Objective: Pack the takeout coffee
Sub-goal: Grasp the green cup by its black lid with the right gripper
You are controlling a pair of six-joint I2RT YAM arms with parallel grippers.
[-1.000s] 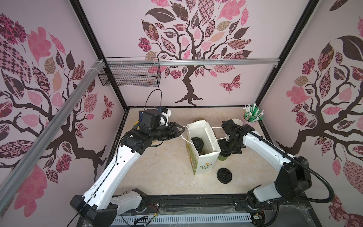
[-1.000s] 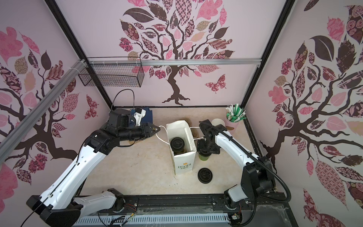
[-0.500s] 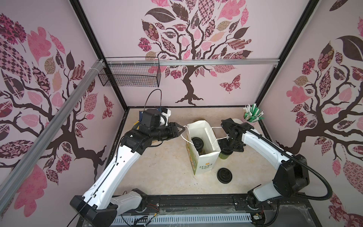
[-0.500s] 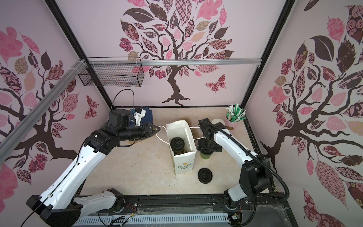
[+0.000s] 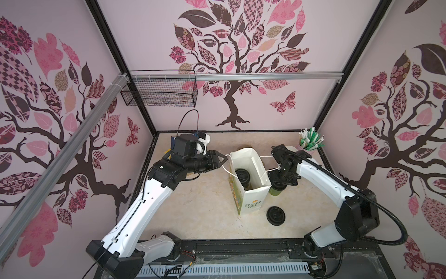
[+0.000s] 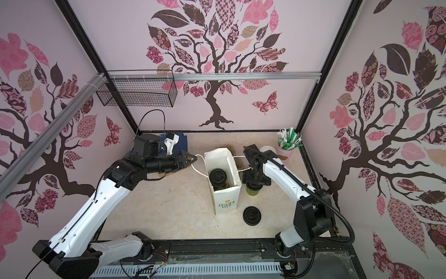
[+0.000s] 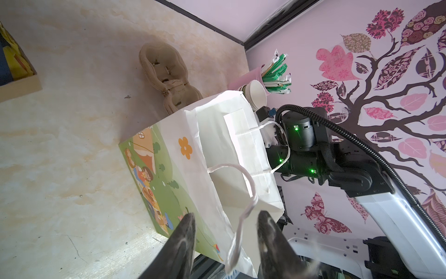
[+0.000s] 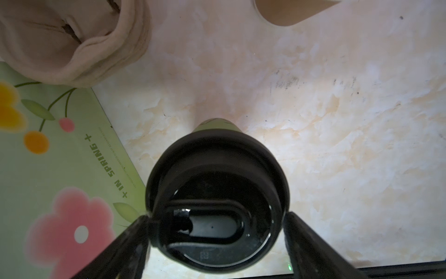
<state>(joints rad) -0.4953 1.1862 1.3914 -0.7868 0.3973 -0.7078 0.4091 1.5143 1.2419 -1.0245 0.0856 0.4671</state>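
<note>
A white paper bag with green print stands open mid-table. One takeout coffee, an olive-green cup with a black lid, sits inside it. The other takeout coffee cup stands on the table just right of the bag. My right gripper comes down from above, its fingers pressed against either side of that cup's black lid. My left gripper is at the bag's left rim. It is open, and the bag's white string handle runs loosely between the fingers.
A loose black lid lies in front of the bag on the right. A beige pulp cup carrier sits behind the bag. A pink holder of green-wrapped straws and lidless cups stand at the back right. A wire basket hangs on the wall.
My right gripper has shifted slightly over the cup beside the bag. The left arm and the bag have stayed where they were.
</note>
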